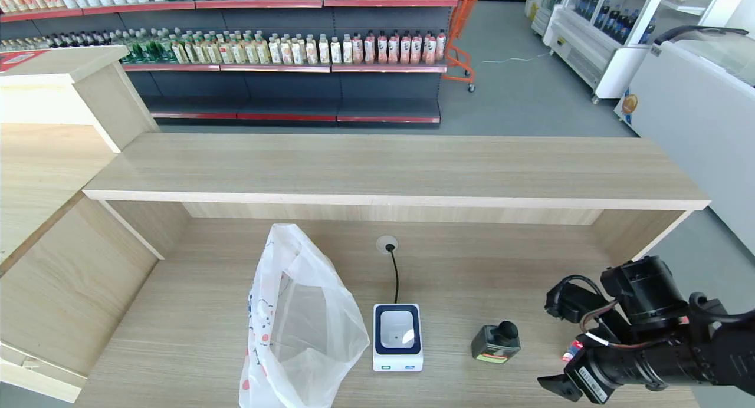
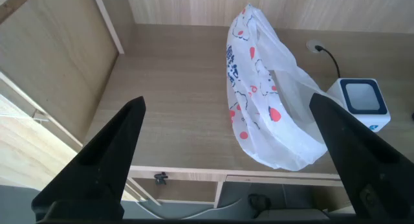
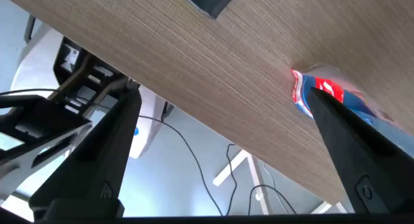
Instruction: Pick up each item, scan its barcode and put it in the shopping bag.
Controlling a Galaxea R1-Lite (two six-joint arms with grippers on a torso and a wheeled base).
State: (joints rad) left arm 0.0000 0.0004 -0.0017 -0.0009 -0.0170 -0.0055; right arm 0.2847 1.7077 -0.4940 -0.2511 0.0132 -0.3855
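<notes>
Two grippers with fingers spread apart, red and blue packet (image 3: 326, 94) just beside one finger of the right gripper (image 3: 223, 98), dark bottle (image 1: 495, 342) between it and the scanner (image 1: 397, 337), shopping bag (image 2: 265, 107) standing ahead of the left gripper (image 2: 226, 101).

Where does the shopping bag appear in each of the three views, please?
Head view: the shopping bag stands on the desk, left of the scanner.
Left wrist view: the shopping bag is on the desk, beside the scanner.
Right wrist view: not in it.
Shared landmark: the wooden desk, in all three.
</notes>
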